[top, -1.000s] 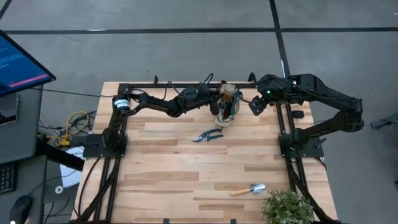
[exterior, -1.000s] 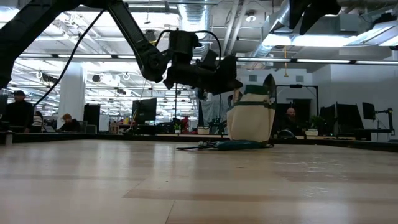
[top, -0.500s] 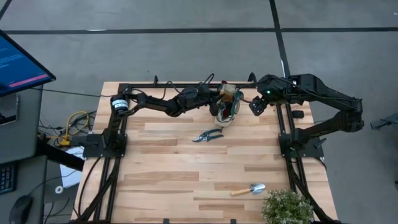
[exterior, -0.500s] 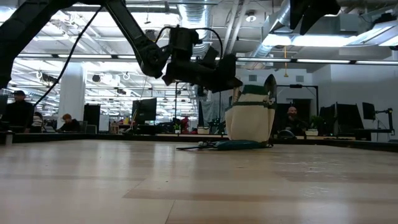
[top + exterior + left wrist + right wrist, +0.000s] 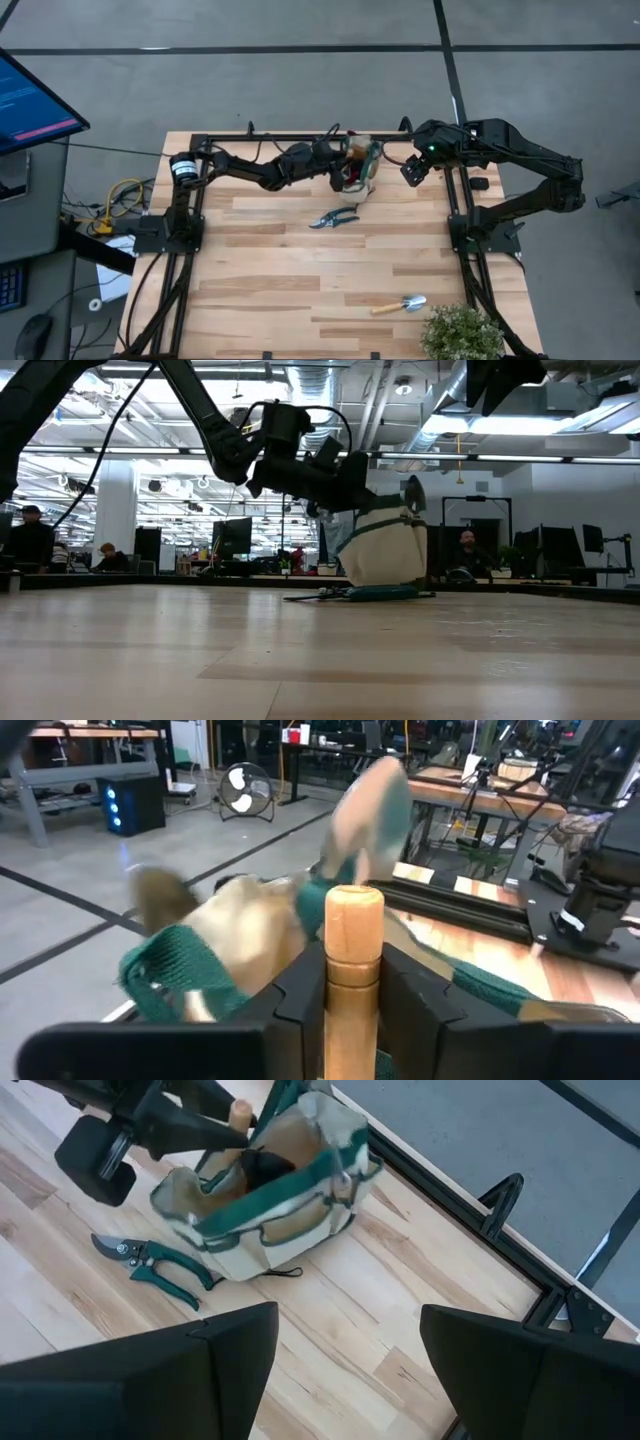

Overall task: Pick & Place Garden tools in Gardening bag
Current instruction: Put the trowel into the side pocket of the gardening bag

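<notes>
In the left wrist view the gardening bag [image 5: 250, 935] is blurred, its green trim smeared, and the wooden handle [image 5: 352, 960] between the left gripper [image 5: 352, 995] fingers runs off the picture's edge, so what tool it belongs to cannot be told. From above, the bag's contents are too small to make out, and the gripper tips are hidden at its mouth. In the low view the pruning shears [image 5: 370, 593] lie partly in front of the bag's base, at about 6 o'clock from it. The right wrist view cuts off the right gripper [image 5: 345, 1370] fingers, and the potted plant [image 5: 462, 335] is clipped at the high view's edge
</notes>
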Controlling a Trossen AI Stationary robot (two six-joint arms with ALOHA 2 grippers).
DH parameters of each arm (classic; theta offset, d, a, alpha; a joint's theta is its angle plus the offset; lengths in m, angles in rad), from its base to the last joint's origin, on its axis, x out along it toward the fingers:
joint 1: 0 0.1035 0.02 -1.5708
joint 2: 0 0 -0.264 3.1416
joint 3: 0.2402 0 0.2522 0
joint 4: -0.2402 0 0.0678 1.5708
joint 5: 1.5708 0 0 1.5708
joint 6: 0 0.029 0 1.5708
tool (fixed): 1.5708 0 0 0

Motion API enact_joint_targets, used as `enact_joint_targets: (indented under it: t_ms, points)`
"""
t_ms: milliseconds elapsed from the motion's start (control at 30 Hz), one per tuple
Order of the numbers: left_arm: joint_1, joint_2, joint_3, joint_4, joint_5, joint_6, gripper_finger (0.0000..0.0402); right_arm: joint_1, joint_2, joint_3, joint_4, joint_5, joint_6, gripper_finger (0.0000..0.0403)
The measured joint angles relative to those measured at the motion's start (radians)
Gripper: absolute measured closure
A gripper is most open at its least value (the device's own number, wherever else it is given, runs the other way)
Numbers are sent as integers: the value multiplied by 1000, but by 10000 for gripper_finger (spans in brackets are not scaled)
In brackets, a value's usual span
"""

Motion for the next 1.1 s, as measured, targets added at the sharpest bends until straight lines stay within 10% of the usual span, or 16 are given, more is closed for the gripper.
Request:
enact_joint_targets:
  t_ms: [1100]
  points:
    - [-14, -23, -2, 25, 25, 64, 299, 0, 0, 0, 1, -1, 1, 164]
